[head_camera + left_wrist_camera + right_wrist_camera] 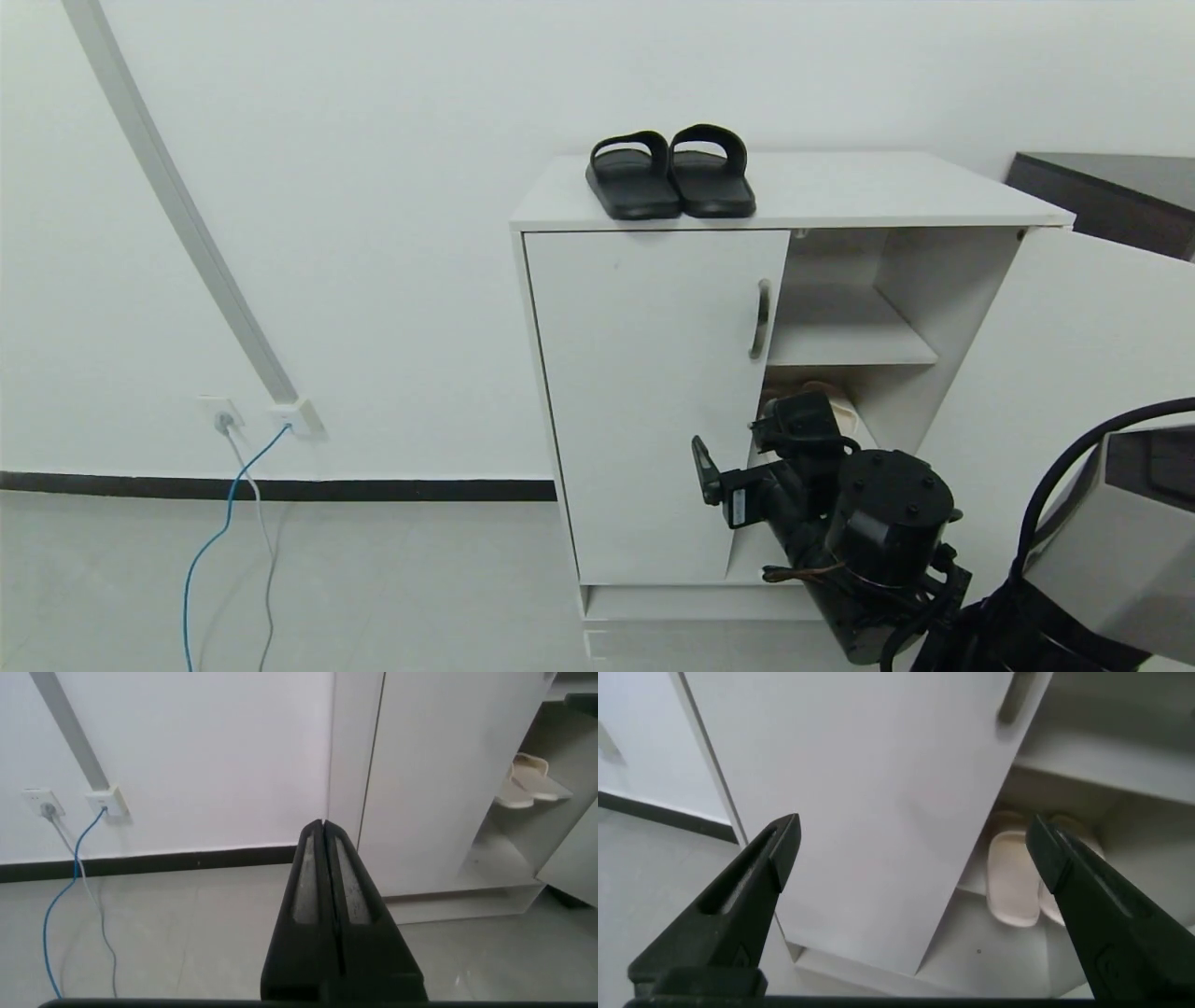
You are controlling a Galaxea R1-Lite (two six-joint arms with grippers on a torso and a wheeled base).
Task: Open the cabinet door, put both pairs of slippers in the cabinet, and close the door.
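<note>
**A:** Entry one, left pincer (324, 835). Condition?

**B:** Fingers pressed together, nothing held. It sits low over the floor (187, 924), well apart from the cabinet (868, 191) and facing it.

**A:** Entry two, black slippers (670, 175).

**B:** On the cabinet top, side by side and touching. Long axes run front to back, straps toward the wall (373, 140), heels at the front edge. Hazard: a poor pinch likely takes one slipper and pushes the other off.

**A:** Entry three, right pincer (742, 443).

**B:** Fingers wide apart, empty, in front of the lower shelf (980, 950), just beside the free edge of the closed door (653, 411). Hazard: rising straight up, it may catch that edge or the handle (761, 319).

**A:** Entry four, pale slippers (1015, 879).

**B:** On the lower shelf, long axes running inward; I cannot tell which end leads. The open door (1074, 355) stands far right, and a wide arm swing could knock it.
</note>
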